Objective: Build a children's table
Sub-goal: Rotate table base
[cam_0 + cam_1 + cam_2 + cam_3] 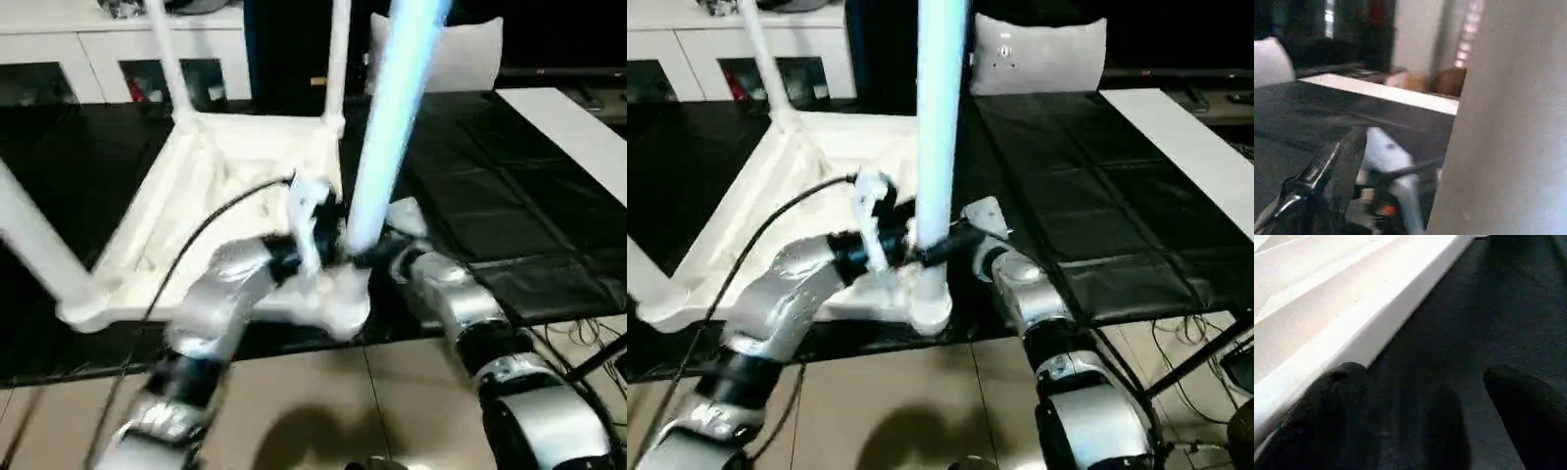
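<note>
Both silver forearms reach forward and converge on the near corner of the upturned table top (838, 196), which lies ribbed side up on the black mat (1087, 196).

Left pincer (884, 245): wrist bent inward toward the right arm, fingers standing wide apart beside the base of the near leg (940, 117). In the left wrist view the leg's white wall rises close alongside one black finger (1334, 171); contact cannot be told.

Right pincer (1435, 416): forearm comes in from the right, wrist just beside the corner socket (931, 304). Fingers are spread wide with nothing between them; they hover over the black mat, with the table top's white edge (1376, 318) just beside one finger.

Near leg stands upright in the corner socket, between the two pincers. Far leg (759, 54) stands in the corner beyond the left pincer. Another leg (39, 240) slants off the corner far out to the left pincer's outer side.

Grey-white pillow (1043, 54) sits well beyond the right pincer. It carries a small tag; print unreadable. No other writing legible.
</note>
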Controlling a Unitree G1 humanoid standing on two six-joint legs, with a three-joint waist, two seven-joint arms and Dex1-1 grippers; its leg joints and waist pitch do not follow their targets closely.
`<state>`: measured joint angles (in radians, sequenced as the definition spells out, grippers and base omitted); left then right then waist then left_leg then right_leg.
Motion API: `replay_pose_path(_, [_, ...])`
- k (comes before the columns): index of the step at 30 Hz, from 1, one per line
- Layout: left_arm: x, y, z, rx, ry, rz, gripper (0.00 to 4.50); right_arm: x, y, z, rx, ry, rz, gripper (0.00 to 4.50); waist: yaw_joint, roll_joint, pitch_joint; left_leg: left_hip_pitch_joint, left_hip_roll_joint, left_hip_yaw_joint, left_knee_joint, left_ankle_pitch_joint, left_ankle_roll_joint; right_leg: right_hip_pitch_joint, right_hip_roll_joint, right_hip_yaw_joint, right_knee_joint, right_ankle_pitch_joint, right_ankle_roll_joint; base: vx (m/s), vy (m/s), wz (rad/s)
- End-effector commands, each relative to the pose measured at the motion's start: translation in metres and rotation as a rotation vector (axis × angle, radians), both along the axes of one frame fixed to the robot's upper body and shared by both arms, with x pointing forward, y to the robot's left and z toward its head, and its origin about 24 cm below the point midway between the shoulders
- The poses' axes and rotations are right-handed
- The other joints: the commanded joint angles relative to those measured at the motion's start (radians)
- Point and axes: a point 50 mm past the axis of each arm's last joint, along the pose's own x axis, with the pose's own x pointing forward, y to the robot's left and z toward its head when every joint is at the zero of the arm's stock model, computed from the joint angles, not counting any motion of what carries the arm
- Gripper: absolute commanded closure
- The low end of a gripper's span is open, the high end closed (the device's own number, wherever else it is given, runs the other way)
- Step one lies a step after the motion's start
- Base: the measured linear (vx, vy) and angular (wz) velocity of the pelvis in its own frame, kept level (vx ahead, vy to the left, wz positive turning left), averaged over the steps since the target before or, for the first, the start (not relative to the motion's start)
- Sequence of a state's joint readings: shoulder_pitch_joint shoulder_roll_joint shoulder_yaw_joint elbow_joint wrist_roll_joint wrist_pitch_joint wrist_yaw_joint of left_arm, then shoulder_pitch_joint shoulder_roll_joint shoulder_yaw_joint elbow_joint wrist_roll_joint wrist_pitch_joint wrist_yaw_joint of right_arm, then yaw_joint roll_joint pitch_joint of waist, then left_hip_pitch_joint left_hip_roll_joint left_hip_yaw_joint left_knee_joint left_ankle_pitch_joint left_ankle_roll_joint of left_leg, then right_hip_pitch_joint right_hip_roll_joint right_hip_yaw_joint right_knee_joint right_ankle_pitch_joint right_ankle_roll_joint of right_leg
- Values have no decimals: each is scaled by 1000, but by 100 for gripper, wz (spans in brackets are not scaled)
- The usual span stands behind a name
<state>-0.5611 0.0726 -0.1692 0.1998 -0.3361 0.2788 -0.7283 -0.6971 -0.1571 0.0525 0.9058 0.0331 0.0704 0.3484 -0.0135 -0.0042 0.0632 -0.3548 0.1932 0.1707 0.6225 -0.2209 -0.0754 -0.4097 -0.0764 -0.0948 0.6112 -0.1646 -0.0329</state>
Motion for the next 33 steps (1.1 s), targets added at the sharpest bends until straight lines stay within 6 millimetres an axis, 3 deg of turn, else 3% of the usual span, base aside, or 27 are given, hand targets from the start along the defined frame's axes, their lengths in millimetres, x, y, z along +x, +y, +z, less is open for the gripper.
replay_pose_path(1, [11,8,5,12,-39,89,8,-2,-16,0,16,-10,-47,0,4,-10,-79,-9,25,0,-63,-90,80,72,-60,54,-71,-233,-208,0,0,0])
replay_pose_path(7, [35,12,-1,80,-76,248,8,-20,-40,-5,34,-15,-87,0,4,-17,-77,-13,15,0,-63,-102,89,71,-52,49,-89,-308,-139,0,0,0])
replay_pose_path(13, [47,9,-7,132,-77,344,8,-37,-53,-10,41,-8,-125,0,1,-20,-76,-13,14,-3,-63,-122,92,68,-52,43,-101,-391,-107,0,0,0])
replay_pose_path(14, [47,9,-10,122,-62,348,8,-41,-53,-8,49,-17,-126,0,-2,-15,-77,-15,15,-5,-64,-123,91,68,-55,43,-97,-395,-112,0,0,0])
replay_pose_path(15, [46,9,-11,103,-59,353,8,-43,-52,-5,54,-26,-127,0,2,-18,-76,-9,13,-1,-62,-129,94,63,-52,43,-105,-409,-100,0,0,0])
replay_pose_path(16, [46,9,-11,95,-60,357,8,-44,-52,-4,56,-30,-128,0,1,-19,-77,-13,16,-4,-64,-120,98,66,-53,44,-99,-392,-108,0,0,0])
replay_pose_path(17, [40,8,-11,43,-52,325,8,-47,-51,1,81,-46,-135,0,2,-19,-77,-16,15,-4,-65,-115,102,67,-53,43,-102,-389,-106,0,0,0])
replay_pose_path(21, [13,10,-14,-62,-37,206,8,-61,-44,18,173,-86,-105,0,4,-15,-78,-15,29,-6,-69,-113,118,67,-58,48,-91,-321,-156,0,0,0])
replay_pose_path(24, [-4,18,-18,-77,-35,208,8,-69,-39,28,197,-134,-66,0,1,-8,-78,-13,36,-5,-71,-116,116,58,-57,52,-84,-281,-172,0,0,0])
replay_pose_path(26, [-24,37,-25,-68,-13,284,8,-82,-35,36,203,-166,-31,0,0,-15,-77,-16,39,-6,-72,-124,102,61,-58,52,-81,-292,-163,0,0,0])
replay_pose_path(27, [-33,44,-29,-52,11,312,8,-87,-33,37,211,-156,-28,0,-1,-12,-70,-17,46,-8,-78,-133,97,58,-60,54,-81,-306,-157,0,0,0])
replay_pose_path(28, [-33,44,-29,-52,11,312,8,-87,-33,37,211,-156,-28,0,-3,-10,-68,-14,43,-5,-78,-147,93,53,-55,54,-85,-322,-150,0,0,0])
replay_pose_path(29, [-42,52,-31,-39,35,348,8,-94,-30,39,233,-152,-7,0,-7,-18,-67,-11,35,-3,-76,-185,76,50,-51,52,-92,-394,-119,0,0,0])
replay_pose_path(30, [-42,52,-31,-39,35,348,8,-94,-30,39,233,-152,-7,0,-3,-14,-64,-9,37,-5,-78,-189,75,48,-54,54,-98,-417,-109,0,0,0])
replay_pose_path(31, [-53,64,-32,-38,68,424,8,-103,-26,42,244,-162,11,0,-6,-18,-59,-8,34,-3,-78,-212,65,41,-50,52,-103,-465,-89,0,0,0])
replay_pose_path(32, [-53,64,-32,-38,68,424,8,-103,-26,42,244,-162,11,0,-5,-17,-60,-13,38,-7,-80,-211,58,48,-55,53,-100,-467,-81,0,0,0])
replay_pose_path(33, [-57,71,-32,-38,82,478,8,-106,-25,44,238,-178,8,0,-5,-18,-58,-12,38,-7,-82,-224,51,42,-54,52,-105,-497,-58,0,0,0])
